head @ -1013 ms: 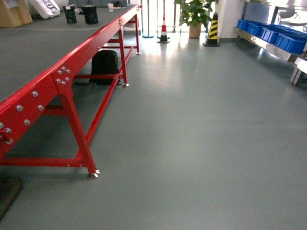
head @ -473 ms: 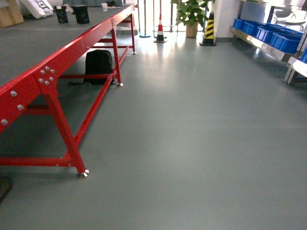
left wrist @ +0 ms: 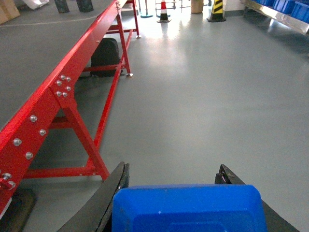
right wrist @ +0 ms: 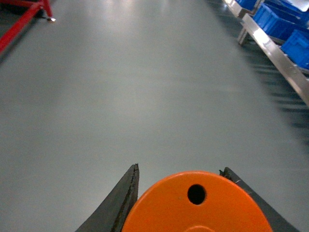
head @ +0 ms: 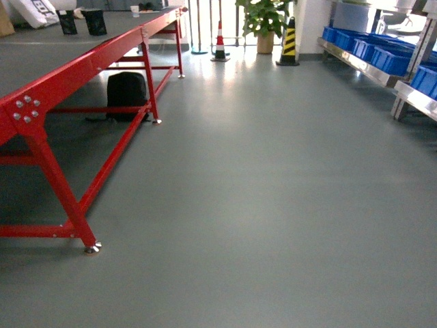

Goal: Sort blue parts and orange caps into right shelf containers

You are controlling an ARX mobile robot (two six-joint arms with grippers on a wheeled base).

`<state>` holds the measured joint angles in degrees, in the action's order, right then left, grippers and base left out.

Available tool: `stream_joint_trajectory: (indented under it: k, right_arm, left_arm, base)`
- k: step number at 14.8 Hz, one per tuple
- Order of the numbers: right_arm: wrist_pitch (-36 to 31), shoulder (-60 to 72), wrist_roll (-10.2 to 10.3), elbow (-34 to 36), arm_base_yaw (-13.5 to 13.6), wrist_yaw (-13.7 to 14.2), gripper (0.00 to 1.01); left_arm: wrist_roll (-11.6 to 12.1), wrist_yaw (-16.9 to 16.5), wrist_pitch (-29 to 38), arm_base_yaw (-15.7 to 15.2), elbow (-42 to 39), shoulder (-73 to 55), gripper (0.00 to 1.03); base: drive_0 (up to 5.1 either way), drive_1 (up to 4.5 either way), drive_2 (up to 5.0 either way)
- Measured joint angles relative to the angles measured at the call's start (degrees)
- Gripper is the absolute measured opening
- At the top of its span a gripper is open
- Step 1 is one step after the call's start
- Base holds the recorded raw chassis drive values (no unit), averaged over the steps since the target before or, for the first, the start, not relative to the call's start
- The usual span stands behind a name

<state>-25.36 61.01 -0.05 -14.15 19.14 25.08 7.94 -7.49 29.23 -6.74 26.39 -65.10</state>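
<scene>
In the left wrist view we see the left pincer closed around a blue part: the bright blue block fills the gap between the two dark fingers, touching them on both sides, and only its upper face and rounded corners show at the bottom edge of the frame. In the right wrist view the right pincer is closed on an orange cap in the same way, its flat orange top with one small round hole sitting between the fingers; the printing on its side is out of view, so we cannot read it.

In the head view neither pincer appears. The grey floor spreads across most of the frame. On the left runs a long red-framed worktop with a grey surface, a black backpack on the floor beneath it and two dark bins at its far end. On the right, a metal shelf carries the right shelf containers, a row of blue crates, well apart from both held pieces. At the back stand a striped cone, a yellow-and-black cone and a potted plant. The far crates look blurred, so we think, but cannot be sure, that they hold nothing visible.
</scene>
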Motion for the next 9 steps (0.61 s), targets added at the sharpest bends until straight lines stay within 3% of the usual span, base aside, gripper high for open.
stream_joint_trajectory:
  k: [3, 9]
  right_arm:
    - [0.2, 0.0, 0.0, 0.0, 0.0, 0.2, 0.43]
    - [0.1, 0.0, 0.0, 0.0, 0.0, 0.2, 0.43]
  left_arm:
    - [0.0, -0.2, -0.2, 0.2, 0.0, 0.0, 0.45]
    - [0.0, 0.0, 0.0, 0.0, -0.1, 0.1, 0.45]
  base:
    - [0.0, 0.0, 0.0]
    - [-0.2, 4.14, -4.5]
